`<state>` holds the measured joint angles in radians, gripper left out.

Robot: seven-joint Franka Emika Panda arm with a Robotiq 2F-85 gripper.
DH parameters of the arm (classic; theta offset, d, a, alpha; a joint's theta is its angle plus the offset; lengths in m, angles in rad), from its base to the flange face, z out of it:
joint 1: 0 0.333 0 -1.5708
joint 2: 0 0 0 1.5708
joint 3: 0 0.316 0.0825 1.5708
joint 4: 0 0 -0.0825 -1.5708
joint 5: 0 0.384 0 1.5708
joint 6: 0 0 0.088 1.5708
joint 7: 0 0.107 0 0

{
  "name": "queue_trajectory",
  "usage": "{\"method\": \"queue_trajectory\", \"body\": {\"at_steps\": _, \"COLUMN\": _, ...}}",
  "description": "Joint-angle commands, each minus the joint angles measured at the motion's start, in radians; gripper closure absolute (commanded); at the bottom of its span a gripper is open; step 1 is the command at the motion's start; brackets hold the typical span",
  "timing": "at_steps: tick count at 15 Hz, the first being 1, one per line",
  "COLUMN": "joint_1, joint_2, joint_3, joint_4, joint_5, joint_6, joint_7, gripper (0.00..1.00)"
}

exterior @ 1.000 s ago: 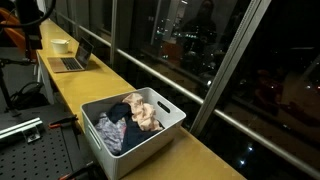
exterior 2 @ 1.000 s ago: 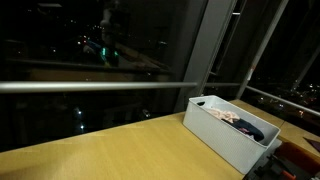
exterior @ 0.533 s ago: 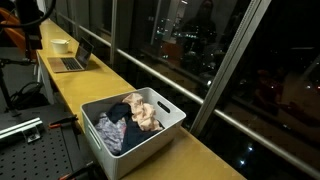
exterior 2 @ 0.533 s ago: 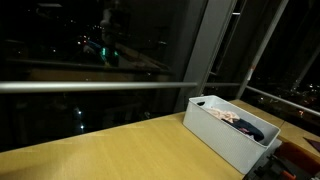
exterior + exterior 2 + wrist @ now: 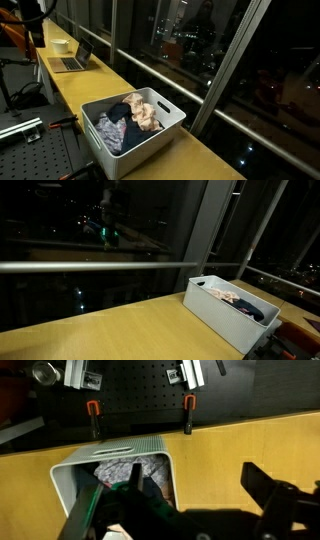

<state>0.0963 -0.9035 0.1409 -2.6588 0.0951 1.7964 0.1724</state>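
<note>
Clothes (image 5: 117, 472), a tumbled heap of dark blue, grey and pale pink fabric, lie in the white bin (image 5: 62, 482) right under the gripper (image 5: 192, 475). The wrist view looks straight down on them. The jaws stand spread wide with nothing between them. One dark finger crosses in front of the heap and the other hangs over the bare wooden counter (image 5: 250, 435) beside the bin. Whether that finger touches the cloth cannot be told. The arm appears at the top left of one exterior view.

The bin has solid walls with a ribbed end and an open top, so only its rim surrounds the heap (image 5: 130, 118). It stands on the long counter (image 5: 205, 158) close to the tall window (image 5: 200, 40), which shows city lights at night.

Past the bin's far end, at the counter's edge, two red-handled clamps (image 5: 93, 412) stand against a black perforated board (image 5: 140, 385). Well down the counter sit an open laptop (image 5: 72, 60) and a white bowl (image 5: 60, 45). Any lettering on them is too small to read.
</note>
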Motion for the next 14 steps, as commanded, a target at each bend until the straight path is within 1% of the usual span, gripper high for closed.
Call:
{"method": "queue_trajectory", "body": {"at_steps": 1, "joint_1": -0.017, "joint_2": 0.084, "joint_3": 0.008, "joint_4": 0.057, "joint_5": -0.055, "joint_6": 0.085, "joint_7": -0.050, "gripper": 0.00}}
{"method": "queue_trajectory", "body": {"at_steps": 4, "joint_1": -0.016, "joint_2": 0.173, "joint_3": -0.002, "joint_4": 0.089, "joint_5": -0.096, "joint_6": 0.201, "joint_7": -0.093, "gripper": 0.00}}
{"method": "queue_trajectory", "body": {"at_steps": 6, "joint_1": -0.016, "joint_2": 0.257, "joint_3": -0.010, "joint_4": 0.121, "joint_5": -0.122, "joint_6": 0.282, "joint_7": -0.123, "gripper": 0.00}}
{"method": "queue_trajectory", "body": {"at_steps": 10, "joint_1": -0.031, "joint_2": 0.466, "joint_3": -0.035, "joint_4": 0.191, "joint_5": -0.166, "joint_6": 0.452, "joint_7": -0.174, "gripper": 0.00}}
{"method": "queue_trajectory", "body": {"at_steps": 14, "joint_1": -0.048, "joint_2": 0.684, "joint_3": -0.087, "joint_4": 0.273, "joint_5": -0.158, "joint_6": 0.579, "joint_7": -0.247, "gripper": 0.00}}
